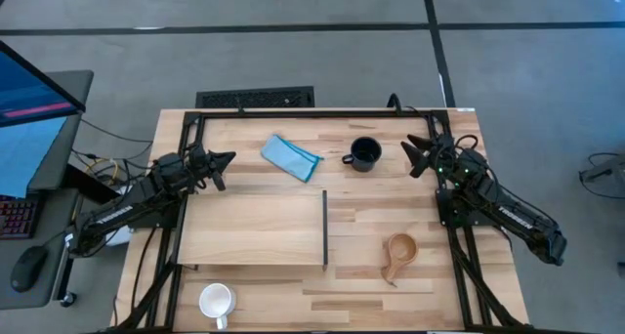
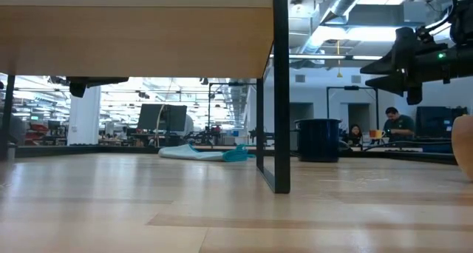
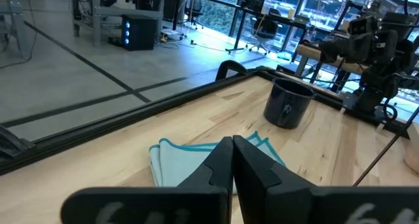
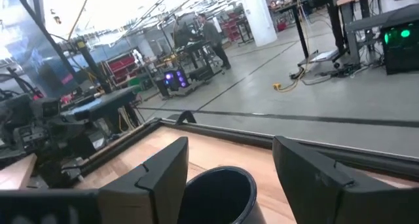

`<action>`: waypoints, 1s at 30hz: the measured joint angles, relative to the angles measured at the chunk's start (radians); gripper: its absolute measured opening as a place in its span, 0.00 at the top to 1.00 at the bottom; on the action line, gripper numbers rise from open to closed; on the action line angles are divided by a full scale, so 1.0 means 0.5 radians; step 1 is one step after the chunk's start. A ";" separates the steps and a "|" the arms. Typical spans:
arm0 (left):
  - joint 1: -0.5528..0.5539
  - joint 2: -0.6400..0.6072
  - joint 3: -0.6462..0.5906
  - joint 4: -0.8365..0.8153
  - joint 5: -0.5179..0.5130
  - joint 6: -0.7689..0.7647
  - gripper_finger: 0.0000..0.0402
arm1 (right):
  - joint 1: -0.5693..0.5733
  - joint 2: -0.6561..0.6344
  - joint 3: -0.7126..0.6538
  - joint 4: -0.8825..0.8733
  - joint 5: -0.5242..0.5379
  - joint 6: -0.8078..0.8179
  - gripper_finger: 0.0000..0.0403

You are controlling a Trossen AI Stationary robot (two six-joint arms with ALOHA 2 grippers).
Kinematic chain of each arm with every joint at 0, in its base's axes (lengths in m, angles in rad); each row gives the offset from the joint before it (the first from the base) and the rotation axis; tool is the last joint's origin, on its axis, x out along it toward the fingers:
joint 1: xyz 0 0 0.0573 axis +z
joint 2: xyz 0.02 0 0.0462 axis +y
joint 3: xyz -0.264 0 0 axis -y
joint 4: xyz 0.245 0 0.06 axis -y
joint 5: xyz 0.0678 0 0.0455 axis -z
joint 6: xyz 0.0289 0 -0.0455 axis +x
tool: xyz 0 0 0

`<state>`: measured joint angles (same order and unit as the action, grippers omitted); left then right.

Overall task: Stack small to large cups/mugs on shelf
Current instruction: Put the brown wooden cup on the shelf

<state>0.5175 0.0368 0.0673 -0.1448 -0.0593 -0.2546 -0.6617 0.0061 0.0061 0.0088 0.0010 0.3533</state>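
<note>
The black mug [image 1: 363, 154] stands upright on the tabletop at the far middle, its handle toward the table's left. My right gripper [image 1: 412, 156] is open just right of it, above the table; in the right wrist view [image 4: 229, 145] its fingers stand apart with the mug [image 4: 219, 194] ahead of them, untouched. My left gripper [image 1: 230, 158] is shut and empty at the far left. The tan wooden cup [image 1: 398, 251] lies right of the shelf [image 1: 254, 229]. The white mug [image 1: 216, 300] stands at the near left.
A folded blue cloth [image 1: 291, 157] lies between my left gripper and the black mug. The shelf is a raised board on a dark leg [image 2: 281, 90]. A black frame rail [image 1: 322, 111] runs along the table's far edge.
</note>
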 joint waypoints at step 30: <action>0.000 0.000 0.000 0.000 -0.002 0.020 1.00 | 0.001 0.441 0.900 0.354 -0.510 -0.212 0.39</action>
<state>0.5175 0.0366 0.0673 -0.1448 -0.0601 -0.2447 -0.6613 0.2266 0.4563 0.1859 -0.2543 0.2473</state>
